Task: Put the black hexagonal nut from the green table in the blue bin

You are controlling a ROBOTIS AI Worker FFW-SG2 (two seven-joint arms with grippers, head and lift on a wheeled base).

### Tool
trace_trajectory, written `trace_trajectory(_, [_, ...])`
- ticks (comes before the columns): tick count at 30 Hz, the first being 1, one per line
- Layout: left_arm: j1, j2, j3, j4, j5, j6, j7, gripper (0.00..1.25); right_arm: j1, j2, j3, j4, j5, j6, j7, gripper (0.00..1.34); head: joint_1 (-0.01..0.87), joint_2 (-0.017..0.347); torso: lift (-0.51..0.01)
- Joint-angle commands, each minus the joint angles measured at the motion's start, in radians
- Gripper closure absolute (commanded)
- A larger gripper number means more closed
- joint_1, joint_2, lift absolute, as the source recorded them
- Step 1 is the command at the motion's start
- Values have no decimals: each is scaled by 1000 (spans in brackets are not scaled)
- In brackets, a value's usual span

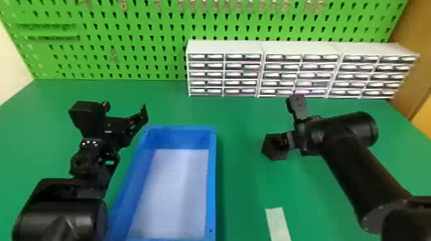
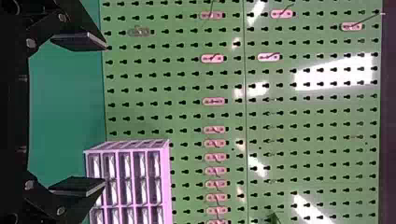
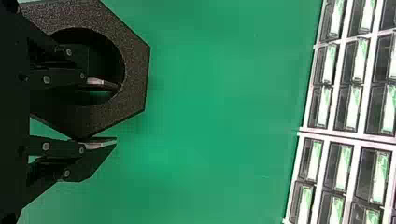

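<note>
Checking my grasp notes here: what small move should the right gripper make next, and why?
I'd likely ease the right gripper up with the black hexagonal nut. One fingertip shows within the nut's hole and the other along its outer side, with the wall between them. The inner fingertip seems to rest against that wall, suggesting it is pinched.

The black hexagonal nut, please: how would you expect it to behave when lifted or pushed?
The nut looks rigid, with crisp corners. Its wide hole probably makes it light for its size. Its flat outer sides should discourage rolling, and the grainy surface may resist slipping.
</note>
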Motion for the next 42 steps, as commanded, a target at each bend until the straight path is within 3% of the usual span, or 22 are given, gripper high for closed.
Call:
trace_trajectory(1, [1, 0, 0, 0, -2, 0, 0, 242, -1, 2, 2, -1, -3, 6, 0, 1050, 686, 52, -97])
trace_trajectory(6, [5, 0, 6, -5, -6, 0, 0, 240, 3, 2, 27, -49, -32, 40, 2, 1050, 686, 52, -97])
trace_trajectory(12, [8, -1, 9, -11, -14, 3, 0, 240, 39, -10, 60, -239, -41, 154, 11, 1050, 686, 52, -97])
trace_trajectory(20, [11, 0, 14, -12, -14, 5, 0, 240, 79, -27, 68, -510, 42, 313, 100, 1049, 686, 52, -97])
trace_trajectory(32, [11, 0, 11, -12, -15, 8, 0, 240, 123, -56, 94, -822, 198, 448, 336, 1050, 686, 52, -97])
trace_trajectory(37, [11, 0, 12, -12, -15, 8, 0, 240, 137, -61, 154, -954, 210, 493, 381, 1049, 686, 52, -97])
trace_trajectory(42, [11, 0, 11, -15, -15, 8, 0, 242, 143, -58, 195, -1020, 163, 505, 407, 1049, 686, 52, -97])
